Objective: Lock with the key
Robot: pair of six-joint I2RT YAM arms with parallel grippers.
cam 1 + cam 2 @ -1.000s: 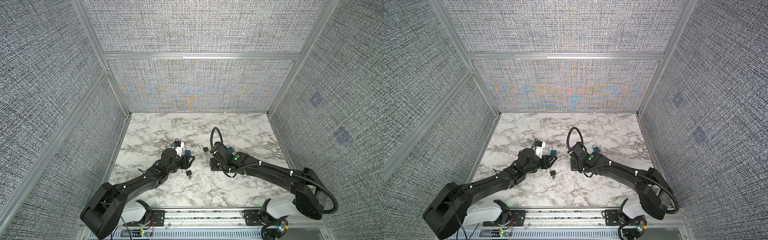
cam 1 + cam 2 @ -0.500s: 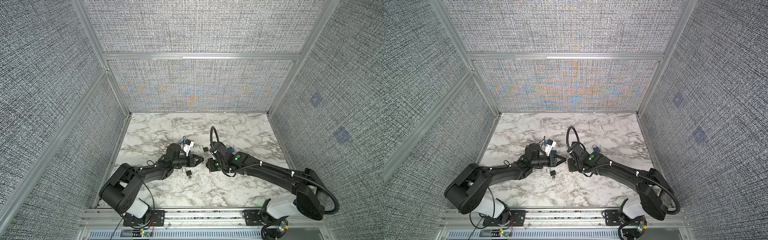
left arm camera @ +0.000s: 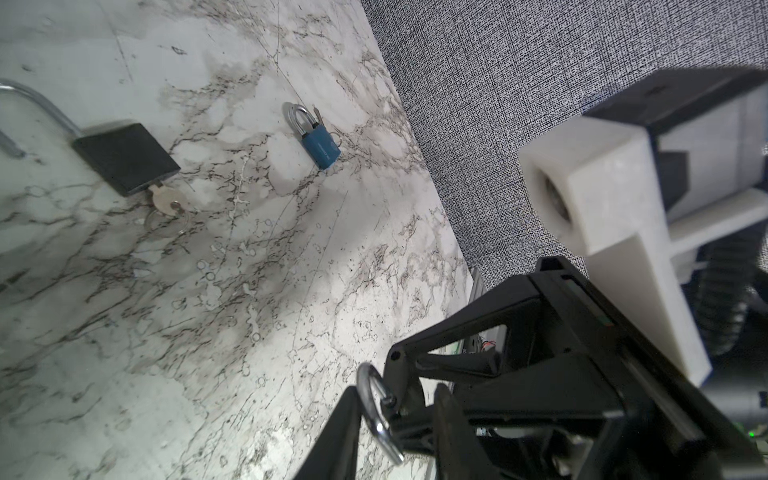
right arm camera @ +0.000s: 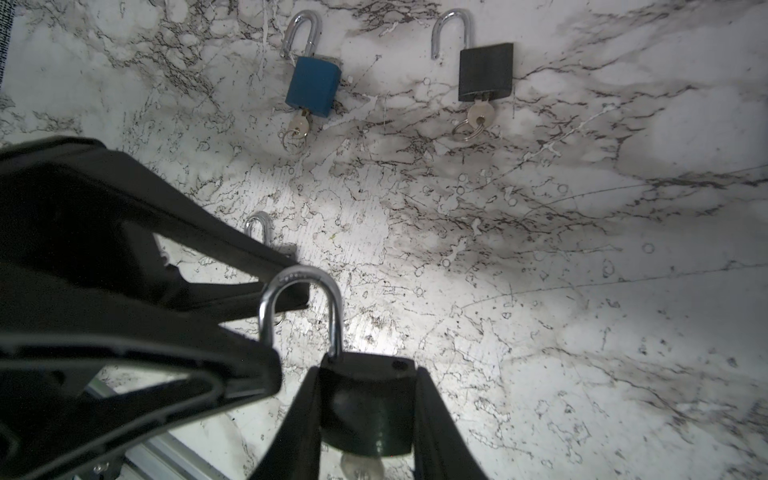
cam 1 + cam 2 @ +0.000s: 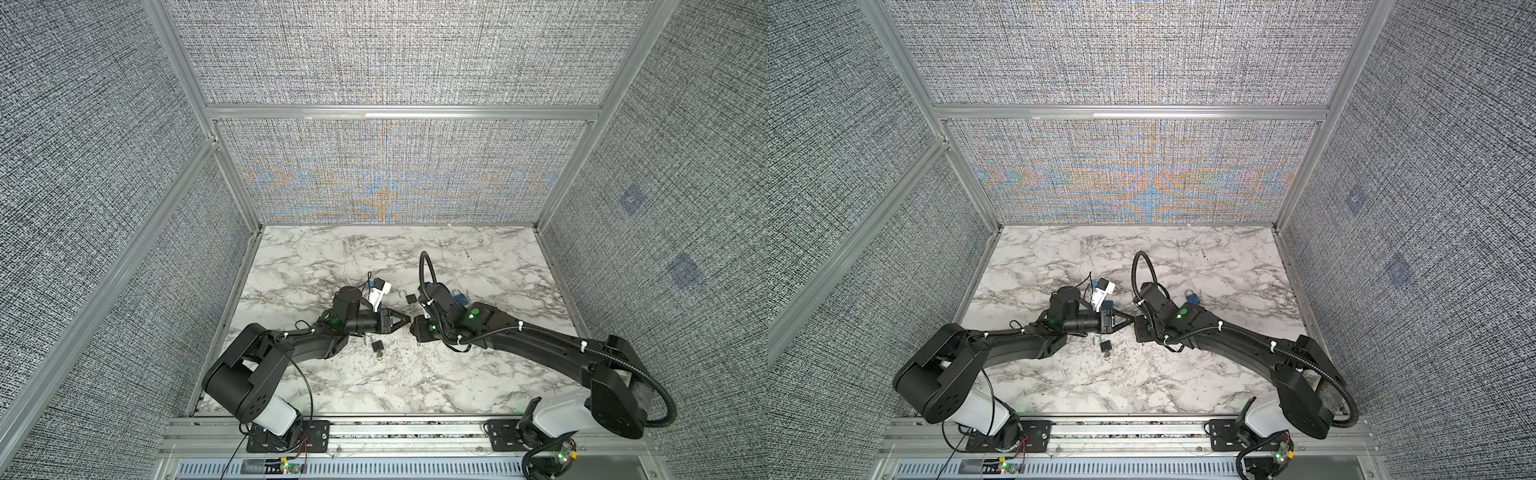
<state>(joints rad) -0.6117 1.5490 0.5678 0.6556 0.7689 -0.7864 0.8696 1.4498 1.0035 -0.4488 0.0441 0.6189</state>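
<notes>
Both top views show the left fingers (image 5: pixel 398 326) swung in since a second ago, tips meeting the right fingers (image 5: pixel 419 333) above the desk (image 5: pixel 415 386). Left wrist: they straddle the shackle (image 3: pixel 376 419), narrowing; pinched yet, I cannot tell. Right wrist: the black padlock (image 4: pixel 368 407) sits clamped between the right fingers, key (image 4: pixel 361 465) beneath, shackle apparently unseated, so pressing it home seems next.

No legible text, faint print on blue padlock (image 3: pixel 320 146) — unreadable, stamped marks on held padlock's shackle (image 4: pixel 297 277) — illegible
</notes>
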